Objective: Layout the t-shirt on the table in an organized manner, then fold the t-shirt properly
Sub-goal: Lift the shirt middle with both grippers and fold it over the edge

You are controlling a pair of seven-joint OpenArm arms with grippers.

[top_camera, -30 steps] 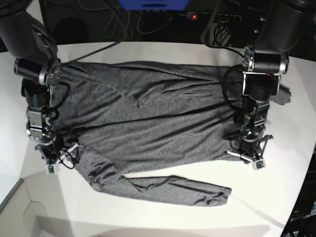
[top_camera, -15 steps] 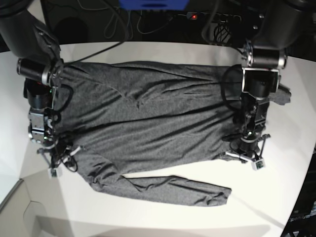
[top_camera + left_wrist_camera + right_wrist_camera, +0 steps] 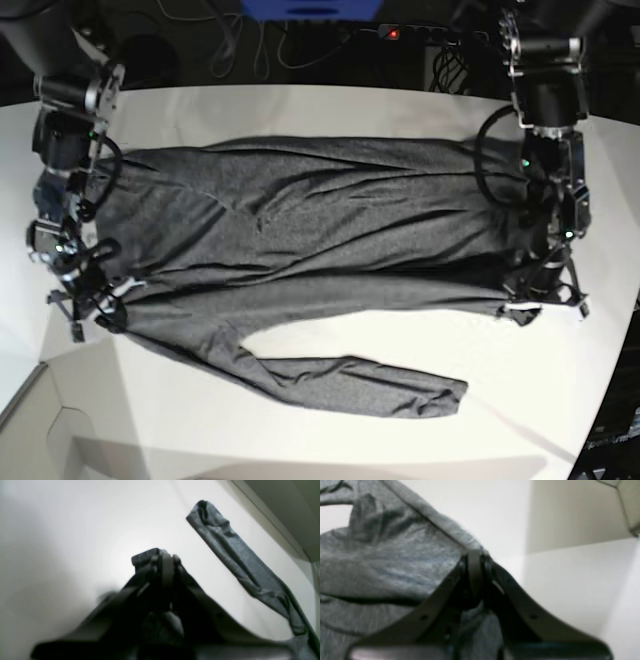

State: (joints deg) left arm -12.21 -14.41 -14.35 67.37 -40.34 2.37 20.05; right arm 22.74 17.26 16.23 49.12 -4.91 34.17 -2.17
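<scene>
From the base view, the t-shirt (image 3: pixel 300 250) lies stretched sideways across the middle of the table (image 3: pixel 330 440), dark heathered grey, with long creases running along its length and one long sleeve trailing toward the near edge. The right gripper (image 3: pixel 88 305) sits at the shirt's end on this view's left, low against the cloth, and the left gripper (image 3: pixel 540 300) sits at the opposite end; both arms reach in from the far side, where cables and a small red light show against the dark background. I can read no brand, label or writing on the shirt or on the arms from here; a blue object at the top edge is too cut off to make out. In the left wrist view, the left gripper (image 3: pixel 165 566) has its dark fingers (image 3: pixel 175 580) pressed together, with a fold of dark cloth pinched at the tips, and the white tabletop spreads out behind. A grey sleeve (image 3: pixel 240 560) lies flat on the table off to the side, apart from the gripper, running diagonally toward the lower corner. No lettering shows. In the right wrist view, the right gripper (image 3: pixel 475 567) likewise has its fingers (image 3: pixel 510 595) closed tight together on the edge of the shirt, whose wrinkled grey knit rises up in a hump beside them and fills that side of the picture. Beyond it lies bare white table. The picture is soft and shows no tag or print.
</scene>
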